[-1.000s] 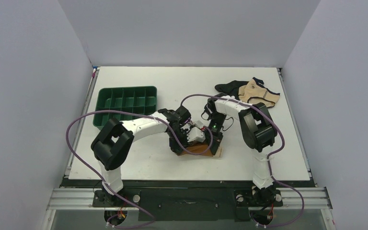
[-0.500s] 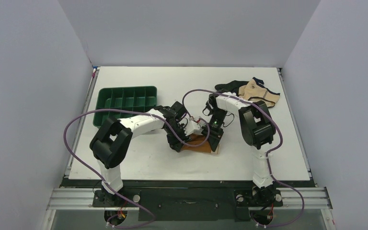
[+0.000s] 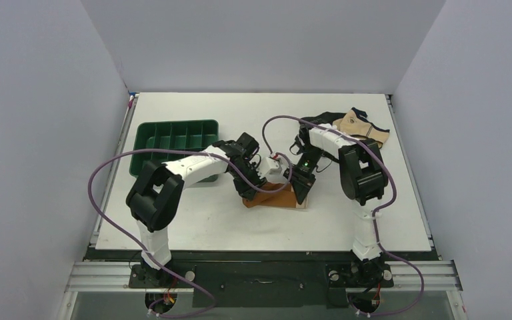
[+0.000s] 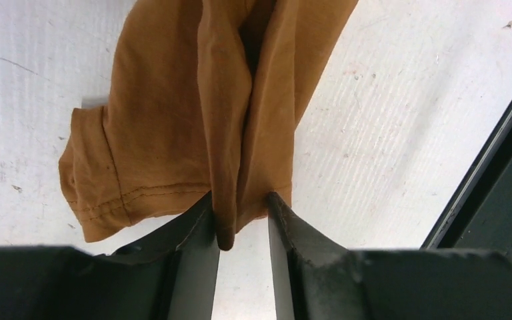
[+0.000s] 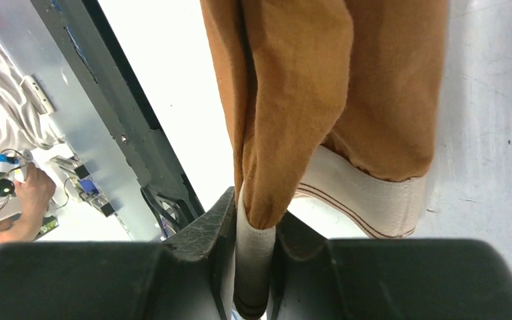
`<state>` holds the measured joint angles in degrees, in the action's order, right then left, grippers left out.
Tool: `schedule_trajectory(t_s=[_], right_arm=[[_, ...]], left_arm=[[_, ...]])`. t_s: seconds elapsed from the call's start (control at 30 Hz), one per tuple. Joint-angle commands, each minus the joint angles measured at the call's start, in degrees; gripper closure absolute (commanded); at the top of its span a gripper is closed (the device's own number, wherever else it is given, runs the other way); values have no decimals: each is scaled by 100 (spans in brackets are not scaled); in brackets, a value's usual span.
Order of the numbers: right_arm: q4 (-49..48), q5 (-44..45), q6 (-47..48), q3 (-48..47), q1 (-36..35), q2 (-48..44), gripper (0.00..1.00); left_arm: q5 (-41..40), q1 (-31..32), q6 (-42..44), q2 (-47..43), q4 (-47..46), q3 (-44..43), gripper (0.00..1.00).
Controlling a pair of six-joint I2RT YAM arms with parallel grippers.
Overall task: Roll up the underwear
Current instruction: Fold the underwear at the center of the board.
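Mid-table, towards the near edge: the rust-brown underwear [image 3: 273,199] lies stretched between two robot arms that a second ago crowded together over it. Since then both wrists have drawn back from the near edge, so the cloth that was mostly hidden beneath them now shows as a short strip between them.

The left gripper [image 4: 240,205] stands narrow, nipping an upright fold of brown fabric at one end. The right gripper [image 5: 255,223] is closed tighter on the other end, with the cream waistband [image 5: 367,200] and a brown fold caught between its fingers.

With each end held and the garment already folded lengthwise on itself, the folding looks under way but not finished. No tight roll shows yet.

The white table [image 3: 193,220] is scuffed and matte. A green tray [image 3: 140,150] with dividers sits near its left edge, well apart from the work. A black garment [image 3: 315,120] and a beige garment [image 3: 360,128] with dark trim lie in a heap at the far right corner. Pale grey walls [image 3: 253,47] close in the far side and both flanks, and a metal rail [image 3: 260,277] carries the arm bases in front.
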<state>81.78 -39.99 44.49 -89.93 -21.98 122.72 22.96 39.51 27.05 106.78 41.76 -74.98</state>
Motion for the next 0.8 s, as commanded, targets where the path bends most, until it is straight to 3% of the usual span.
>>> schedule_trajectory(t_s=[0.0, 0.17, 0.77], right_arm=[[201, -379, 216, -223, 94, 146, 87], [246, -420, 286, -228, 158, 231, 89], [195, -335, 202, -274, 413, 326, 93]], left_arm=[[161, -32, -49, 185, -143, -373, 76], [264, -40, -22, 303, -3, -630, 88], [-8, -288, -24, 550, 235, -1145, 89]])
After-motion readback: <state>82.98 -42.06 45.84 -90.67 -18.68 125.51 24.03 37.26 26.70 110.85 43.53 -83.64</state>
